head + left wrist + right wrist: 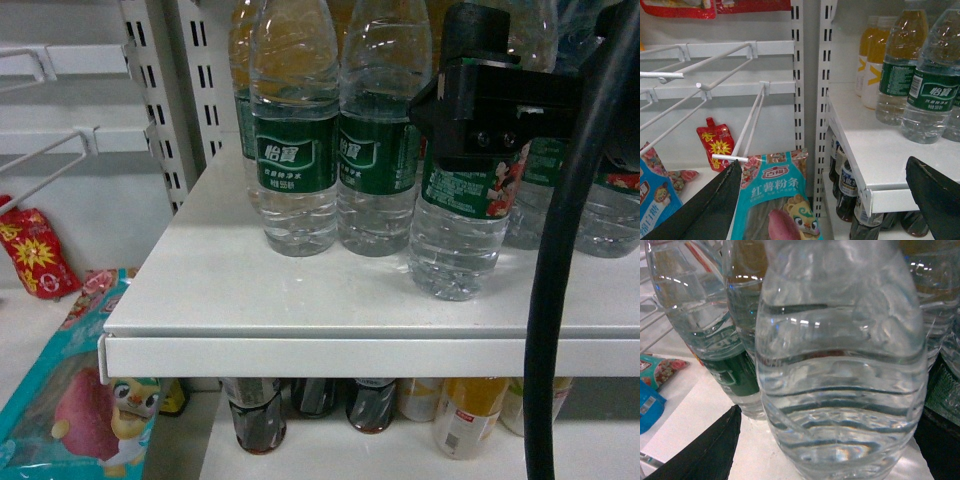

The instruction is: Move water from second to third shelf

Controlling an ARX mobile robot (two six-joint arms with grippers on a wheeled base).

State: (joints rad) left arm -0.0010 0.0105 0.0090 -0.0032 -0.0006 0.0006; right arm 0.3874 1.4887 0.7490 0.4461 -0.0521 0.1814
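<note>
Several water bottles with dark green labels stand on a white shelf. One water bottle stands ahead of the row, near the shelf's front right. My right gripper sits at its label height, one finger on each side. In the right wrist view this bottle fills the space between the fingers; the left finger stands a little off it and the right finger is at its edge, so the gripper is open. My left gripper hangs open and holds nothing, left of the shelf edge, and is out of the head view.
Dark cola bottles and orange-drink bottles stand on the shelf below. A teal noodle packet and a red pouch rest below wire hooks at left. A black cable crosses the right side. Slotted uprights border the shelf.
</note>
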